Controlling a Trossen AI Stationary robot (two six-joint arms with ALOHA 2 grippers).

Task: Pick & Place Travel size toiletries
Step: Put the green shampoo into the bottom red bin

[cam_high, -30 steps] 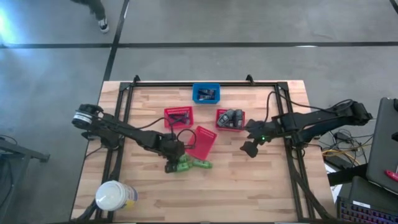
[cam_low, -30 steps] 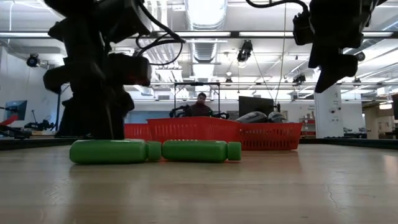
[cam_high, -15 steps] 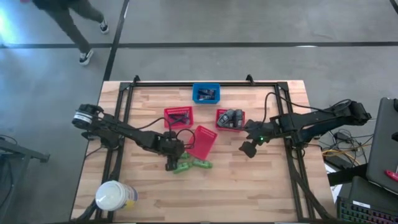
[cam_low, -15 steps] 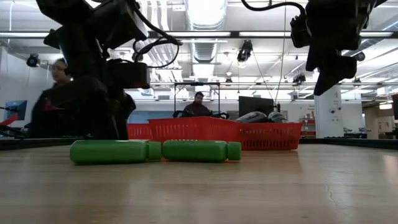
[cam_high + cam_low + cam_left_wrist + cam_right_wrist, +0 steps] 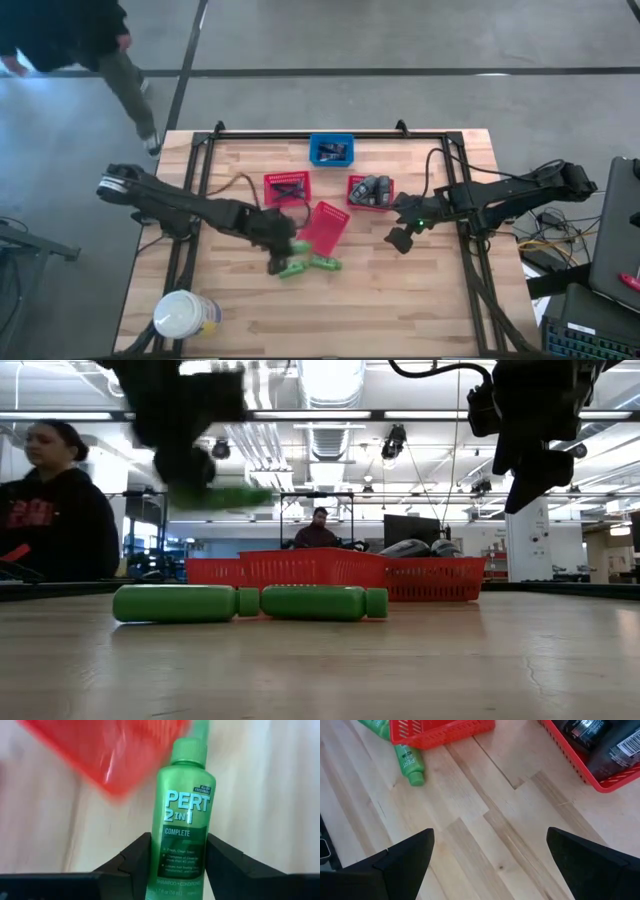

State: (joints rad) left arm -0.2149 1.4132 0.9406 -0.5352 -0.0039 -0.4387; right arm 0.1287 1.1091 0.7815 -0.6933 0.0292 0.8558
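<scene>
A green bottle [image 5: 184, 815] is clamped between the fingers of the left gripper [image 5: 176, 862], which is raised clear of the table [image 5: 400, 310]; the cap points away from the wrist; two more green bottles [image 5: 248, 603] are seen lying end to end on the wood below that gripper, beside the angled red basket [image 5: 325, 227]; the right gripper [image 5: 487, 855] is held spread wide and empty above bare boards, near another red basket [image 5: 369, 193] of grey bottles.
</scene>
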